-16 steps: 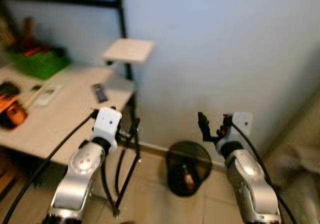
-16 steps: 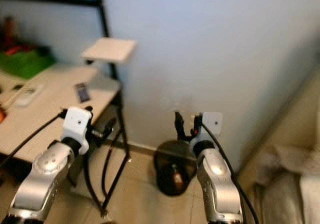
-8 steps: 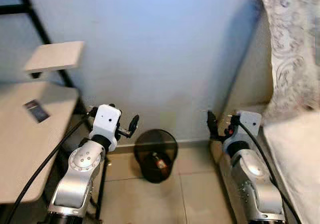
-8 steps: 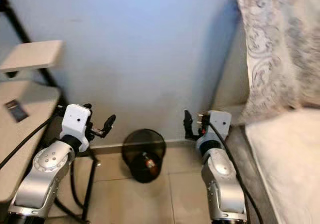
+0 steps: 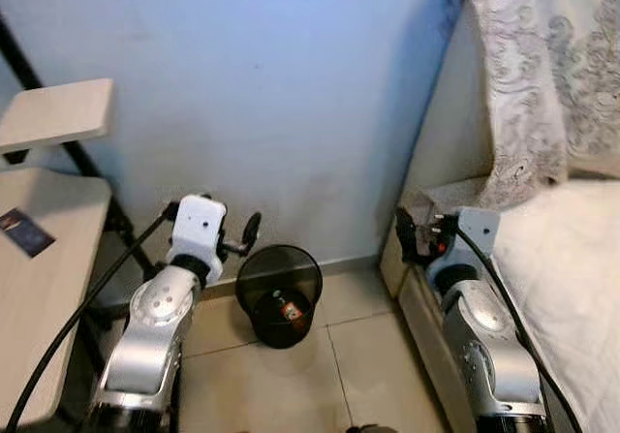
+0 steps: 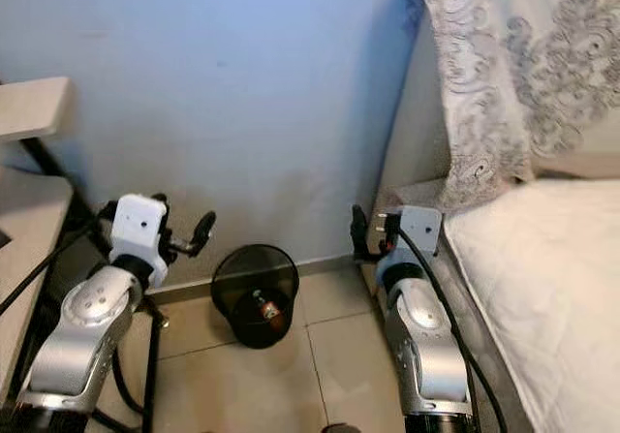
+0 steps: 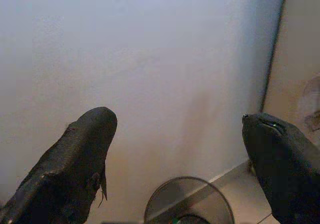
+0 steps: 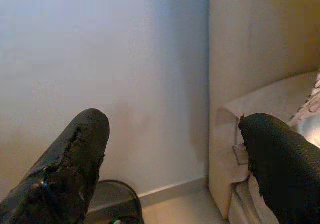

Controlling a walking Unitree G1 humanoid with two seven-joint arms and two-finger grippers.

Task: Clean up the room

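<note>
Robot faces a corner: pale blue wall (image 5: 291,94) ahead, bench (image 5: 44,288) at its left w/ a small dark card (image 5: 21,231) lying flat on top, bed (image 5: 572,278) at its right under a patterned curtain (image 5: 542,65).

Left gripper (image 7: 180,149): raised at mid-height in front of the wall, fingers spread wide, nothing between them. Right gripper (image 8: 172,154): raised near the bed corner, fingers likewise apart and empty.

Task's thing in reach: black mesh bin (image 5: 279,293) on the tiled floor (image 5: 291,385), against the wall, between the two arms, nearer the left one. Inside it, some rubbish (image 5: 288,309) w/ a red-and-white label; what it is, too small to tell.

Progress (judged): something is already binned, so part of the tidy-up looks done. Both grippers carry nothing, so no pick or drop is in hand at this instant. Floor round the bin looks free of litter. Left to do, prob.: find further loose items elsewhere, e.g. the card on the bench, and put them away.
</note>
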